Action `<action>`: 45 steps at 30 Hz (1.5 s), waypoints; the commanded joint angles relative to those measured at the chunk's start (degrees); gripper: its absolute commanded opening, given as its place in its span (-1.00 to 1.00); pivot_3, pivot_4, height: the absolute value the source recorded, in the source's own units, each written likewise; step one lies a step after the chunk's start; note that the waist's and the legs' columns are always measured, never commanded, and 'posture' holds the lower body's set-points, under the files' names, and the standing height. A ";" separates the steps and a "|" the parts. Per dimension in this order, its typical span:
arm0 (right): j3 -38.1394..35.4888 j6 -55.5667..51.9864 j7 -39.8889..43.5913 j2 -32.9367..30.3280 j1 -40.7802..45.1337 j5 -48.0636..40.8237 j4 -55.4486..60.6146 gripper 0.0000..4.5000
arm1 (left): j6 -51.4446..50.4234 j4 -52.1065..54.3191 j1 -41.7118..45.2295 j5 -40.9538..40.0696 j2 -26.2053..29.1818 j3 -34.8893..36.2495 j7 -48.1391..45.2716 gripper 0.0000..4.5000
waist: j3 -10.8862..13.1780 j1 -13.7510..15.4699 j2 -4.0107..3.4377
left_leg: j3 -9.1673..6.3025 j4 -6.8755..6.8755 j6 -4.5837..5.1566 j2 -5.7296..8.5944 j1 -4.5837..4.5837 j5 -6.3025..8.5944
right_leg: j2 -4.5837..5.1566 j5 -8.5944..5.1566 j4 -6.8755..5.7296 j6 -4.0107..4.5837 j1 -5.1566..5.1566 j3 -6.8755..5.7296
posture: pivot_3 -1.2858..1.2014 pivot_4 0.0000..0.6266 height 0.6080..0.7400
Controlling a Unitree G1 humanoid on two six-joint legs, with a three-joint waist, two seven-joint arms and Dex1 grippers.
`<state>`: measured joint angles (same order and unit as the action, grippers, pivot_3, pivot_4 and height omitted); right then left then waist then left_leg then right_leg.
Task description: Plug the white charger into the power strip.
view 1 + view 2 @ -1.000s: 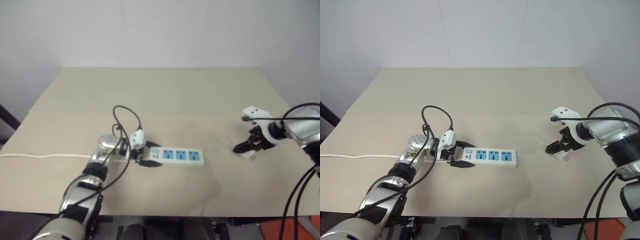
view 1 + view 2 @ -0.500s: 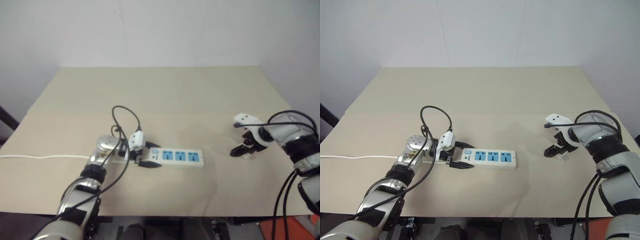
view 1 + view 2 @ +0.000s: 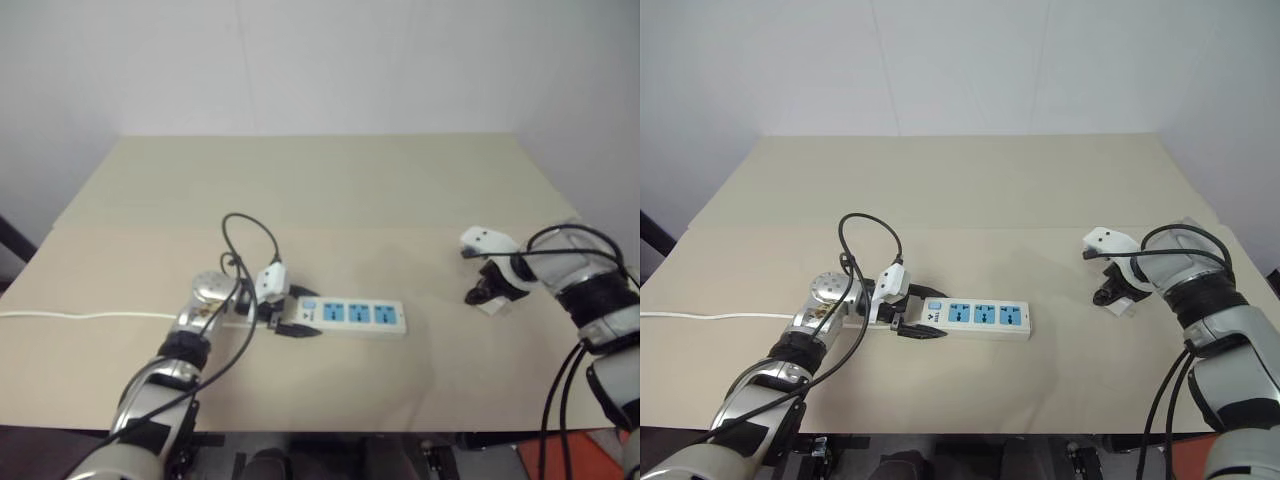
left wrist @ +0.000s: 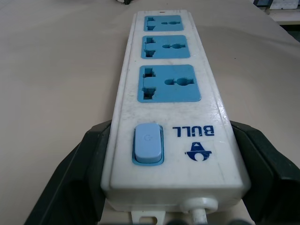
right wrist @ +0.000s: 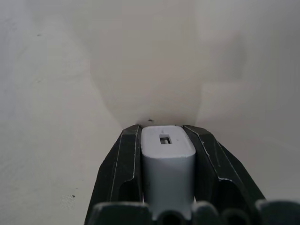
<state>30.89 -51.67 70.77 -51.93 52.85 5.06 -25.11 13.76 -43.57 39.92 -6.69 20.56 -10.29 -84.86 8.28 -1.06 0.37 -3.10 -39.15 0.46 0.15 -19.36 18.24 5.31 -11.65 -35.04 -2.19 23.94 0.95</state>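
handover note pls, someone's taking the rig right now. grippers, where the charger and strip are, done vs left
Left gripper: shut on the power strip at its switch end, strip flat on the table.
Right gripper: shut on the white charger, down at the table on the robot's right, well apart from the strip.
Done: strip steadied, charger gripped.
Left: lift the charger, carry it to a blue socket, push it in. All three sockets look free.
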 commanded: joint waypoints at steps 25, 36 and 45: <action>-26.88 20.99 -20.44 34.30 -25.41 -25.55 39.46 -0.50 | -4.45 0.51 0.18 0.90 3.09 -0.45 2.08 0.46 | -0.17 -0.85 0.24 | -0.09 0.07 -0.05 -0.01 0.08 -0.03 | -0.05 0.02 -0.14 0.02 0.02 0.03 | 0.03 -0.52 1.00; -21.79 34.40 -17.01 36.00 -24.15 -22.49 25.89 -0.50 | -5.09 4.97 -2.85 0.22 3.77 -1.30 0.07 0.46 | -0.17 -1.41 0.24 | -0.09 0.08 -0.05 0.00 0.08 -0.03 | -0.04 0.02 -0.14 0.03 0.03 0.03 | 0.03 -0.52 1.00; -19.06 40.72 -15.86 37.84 -23.70 -19.96 18.35 -0.50 | -6.32 8.30 -5.18 -0.08 4.07 -1.11 1.06 0.46 | -0.18 -1.41 0.24 | -0.09 0.09 -0.05 -0.01 0.10 -0.04 | -0.04 0.02 -0.15 0.03 0.03 0.04 | 0.03 -0.52 1.00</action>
<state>11.40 -13.00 54.67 -14.14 28.56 -15.61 -6.10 8.40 -35.74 35.97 -7.26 23.81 -10.18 -83.19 8.10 -2.48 0.61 -3.19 -39.05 0.41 0.15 -19.26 18.20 5.26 -11.64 -35.18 -2.16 23.97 0.98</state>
